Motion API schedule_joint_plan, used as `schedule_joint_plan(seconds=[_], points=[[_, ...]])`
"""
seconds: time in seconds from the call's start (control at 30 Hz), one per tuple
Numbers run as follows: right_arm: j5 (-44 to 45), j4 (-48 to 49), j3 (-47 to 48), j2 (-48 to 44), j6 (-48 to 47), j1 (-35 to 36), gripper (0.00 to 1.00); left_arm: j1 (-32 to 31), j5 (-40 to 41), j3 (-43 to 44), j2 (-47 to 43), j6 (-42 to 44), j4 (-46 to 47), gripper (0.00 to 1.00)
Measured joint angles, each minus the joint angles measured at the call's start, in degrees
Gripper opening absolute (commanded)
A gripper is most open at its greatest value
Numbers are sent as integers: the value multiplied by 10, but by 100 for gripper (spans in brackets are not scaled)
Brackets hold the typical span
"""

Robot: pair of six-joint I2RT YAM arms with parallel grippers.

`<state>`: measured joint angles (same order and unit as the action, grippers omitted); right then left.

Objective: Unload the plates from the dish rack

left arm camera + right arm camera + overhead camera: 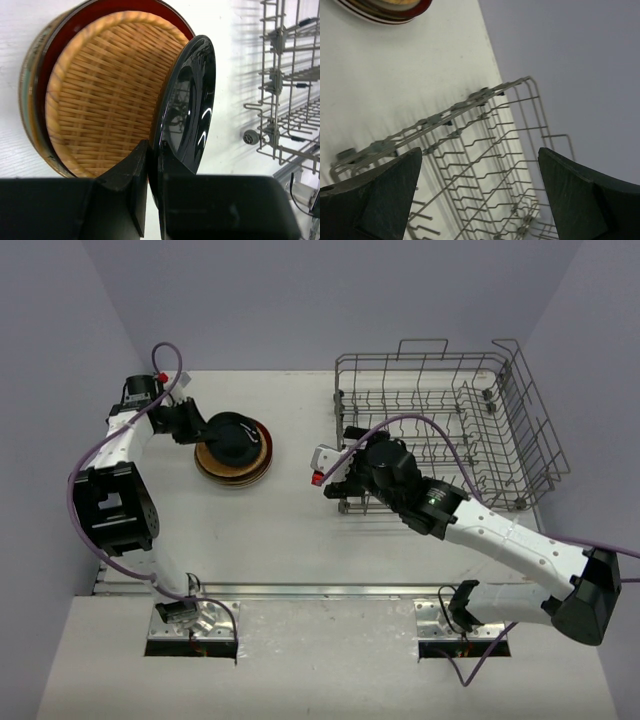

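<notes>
**Left fingers (127, 175) pinched on the black plate's rim, over the stack**

The left gripper (193, 424) holds the black plate (187, 105) by its near rim, one finger on each face. The plate reaches straight out from the fingertips, away from the wrist. It hangs over the stack of plates (232, 476) on the left half of the table (300, 540). It is tilted, not lying flat on the top plate, a woven-looking tan one (100, 100). I cannot tell whether its far rim touches the stack.

Relation that matters: the stack is directly under the held plate, so the move should be a tilt down to flat and then a release, with little sideways travel.

The right gripper (479, 160) has its fingers spread wide and holds nothing. It sits at the near-left corner of the dish rack (450, 420), looking along the tines. No plate shows in the rack from either view, so this looks like the last one. The left arm is much nearer the stack.

Risk: the glossy plate could slide on the woven surface if released while tilted.
</notes>
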<state>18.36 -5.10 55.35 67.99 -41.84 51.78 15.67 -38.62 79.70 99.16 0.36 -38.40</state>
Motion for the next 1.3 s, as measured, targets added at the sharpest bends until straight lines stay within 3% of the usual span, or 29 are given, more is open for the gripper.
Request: schedule_joint_plan(seconds=[0.07,0.17,0.33,0.53,0.67,0.8,0.93,1.1,1.3], points=[[-8,-33,0,0,34,-5,99,4,10,0,8,-8,9,2],[-21,-65,0,0,77,-12,99,9,29,0,17,-19,20,19],[-38,-100,2,0,135,-37,99,10,47,1,30,-29,29,68],[-53,-131,30,4,193,-73,99,10,70,3,30,-30,28,100],[-78,-174,91,27,255,-126,99,10,96,13,15,-13,21,100],[-107,-212,157,59,340,-231,99,1,139,33,-33,17,13,100],[-124,-243,166,61,417,-332,99,-65,241,46,-108,57,17,100],[-125,-249,82,2,459,-382,99,-214,303,42,-172,71,29,100],[-95,-229,-47,-153,408,-383,99,-215,321,-70,-274,70,54,100]])
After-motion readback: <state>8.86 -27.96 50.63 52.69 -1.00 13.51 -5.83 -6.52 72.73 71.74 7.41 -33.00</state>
